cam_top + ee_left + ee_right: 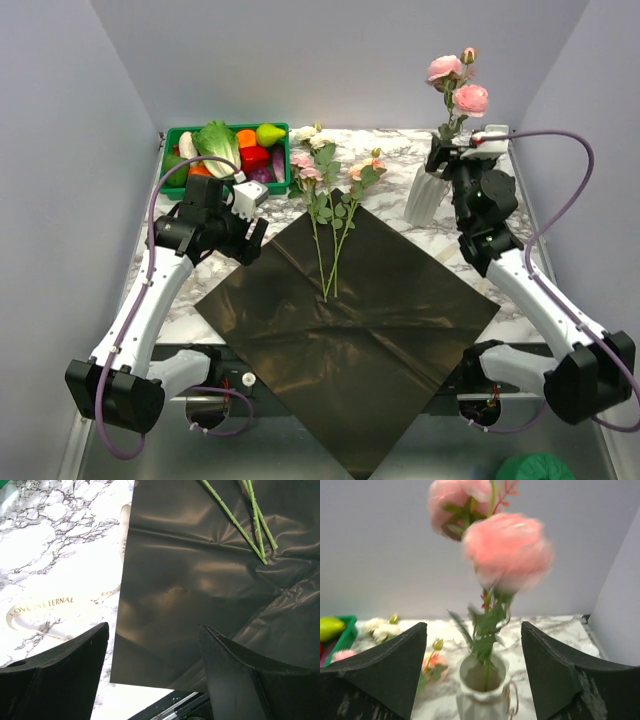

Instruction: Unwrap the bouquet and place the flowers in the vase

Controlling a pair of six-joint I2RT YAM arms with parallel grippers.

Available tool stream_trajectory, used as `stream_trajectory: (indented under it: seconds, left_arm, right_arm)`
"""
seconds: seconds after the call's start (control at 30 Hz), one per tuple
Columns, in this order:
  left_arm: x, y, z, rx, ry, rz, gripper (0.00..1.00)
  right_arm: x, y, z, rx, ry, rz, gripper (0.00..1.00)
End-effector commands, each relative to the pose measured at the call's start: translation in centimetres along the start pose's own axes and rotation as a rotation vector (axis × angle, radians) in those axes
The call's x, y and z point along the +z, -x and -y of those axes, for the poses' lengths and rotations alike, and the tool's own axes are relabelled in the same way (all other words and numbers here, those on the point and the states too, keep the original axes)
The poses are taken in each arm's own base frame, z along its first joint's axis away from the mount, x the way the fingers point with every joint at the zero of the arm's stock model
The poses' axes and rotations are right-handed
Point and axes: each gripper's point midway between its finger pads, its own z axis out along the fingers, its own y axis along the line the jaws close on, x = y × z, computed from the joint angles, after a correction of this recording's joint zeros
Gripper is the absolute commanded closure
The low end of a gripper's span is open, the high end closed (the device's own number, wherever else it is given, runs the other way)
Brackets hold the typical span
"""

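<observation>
Already the wrapping paper lies flat and one pink stem stands in the vase; the other flowers lie across its far corner. The left gripper and right gripper gape wide, empty.

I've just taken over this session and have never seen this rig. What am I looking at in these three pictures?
Two robot arms with two-finger grippers stand at the near table edge. The overhead picture looks down from behind them. The other two come from a camera on each wrist. The left gripper hangs open over the unfolded dark paper, where several flowers lie. A cream ribbon lies beside the paper on the marble. The right gripper is open, facing the white vase, which holds a pink rose stem. A green crate of toy vegetables sits at the back left. Neither gripper holds anything.
</observation>
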Motion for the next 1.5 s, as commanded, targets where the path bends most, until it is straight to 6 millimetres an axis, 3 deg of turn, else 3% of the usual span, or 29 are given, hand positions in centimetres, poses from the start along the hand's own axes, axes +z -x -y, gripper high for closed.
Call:
stream_trajectory:
  seconds: [0.0,0.03,0.2,0.27,0.47,0.5,0.53,0.63,0.7,0.73,0.8,0.83,0.9,0.97,1.1,1.17,1.47]
  left_arm:
    - [-1.1,1.3,0.1,-0.014,0.005,0.051,0.19]
    - [-1.2,1.4,0.1,-0.014,0.005,0.056,0.19]
    - [-1.4,1.3,0.4,-0.02,0.0,0.068,0.19]
    - [-1.4,1.1,0.5,-0.021,-0.001,0.064,0.19]
    - [-1.6,0.7,0.5,-0.014,0.008,0.07,0.19]
    - [-1.7,0.6,0.5,-0.014,0.009,0.072,0.19]
    - [-1.6,0.4,0.5,-0.012,0.008,0.069,0.18]
    - [-1.8,0.2,0.6,-0.008,0.011,0.067,0.16]
    - [-2.1,0.2,0.6,0.005,0.012,0.07,0.14]
    - [-2.3,0.3,0.6,0.009,0.017,0.076,0.14]
    - [-2.6,0.5,0.3,0.019,0.037,0.092,0.11]
    - [-2.7,0.5,0.1,0.021,0.051,0.101,0.1]
    - [-3.4,1.2,-0.2,0.038,0.081,0.156,0.05]
    - [-3.5,1.0,-0.5,0.044,0.107,0.173,0.01]
    - [-3.6,0.5,-0.4,0.072,0.109,0.184,0.01]
    - [-3.3,0.1,-0.5,0.08,0.112,0.167,0.01]
    - [-2.5,-0.9,-0.7,0.089,0.109,0.118,0.01]
  right_arm:
    - [-4.0,-2.6,-1.9,0.043,0.066,-0.113,0.16]
    - [-5.4,-3.0,-1.7,0.08,0.058,-0.142,0.16]
    - [-10.2,-4.8,-4.2,0.127,0.159,-0.214,0.15]
    - [-12.0,-6.3,-5.5,0.121,0.197,-0.287,0.15]
    - [-15.2,-10.9,-9.1,0.119,0.274,-0.502,0.19]
    - [-15.0,-10.7,-9.7,0.119,0.276,-0.521,0.2]
    - [-15.2,-12.7,-10.1,0.098,0.264,-0.598,0.2]
    - [-14.3,-14.3,-11.7,0.09,0.243,-0.695,0.2]
    - [-13.8,-14.8,-12.7,0.113,0.236,-0.732,0.19]
    - [-13.2,-14.1,-13.7,0.155,0.232,-0.746,0.19]
    - [-12.6,-15.9,-15.0,0.17,0.196,-0.821,0.16]
    - [-13.0,-16.9,-15.2,0.194,0.16,-0.886,0.18]
    - [-11.8,-18.4,-16.9,0.167,0.141,-0.956,0.23]
    - [-12.3,-20.3,-17.1,0.1,0.119,-1.055,0.22]
    - [-11.3,-23.8,-18.9,0.047,0.089,-1.146,0.07]
    - [-11.1,-24.3,-19.1,0.036,0.075,-1.163,0.0]
    - [-9.0,-27.0,-20.4,-0.018,0.004,-1.206,0.0]
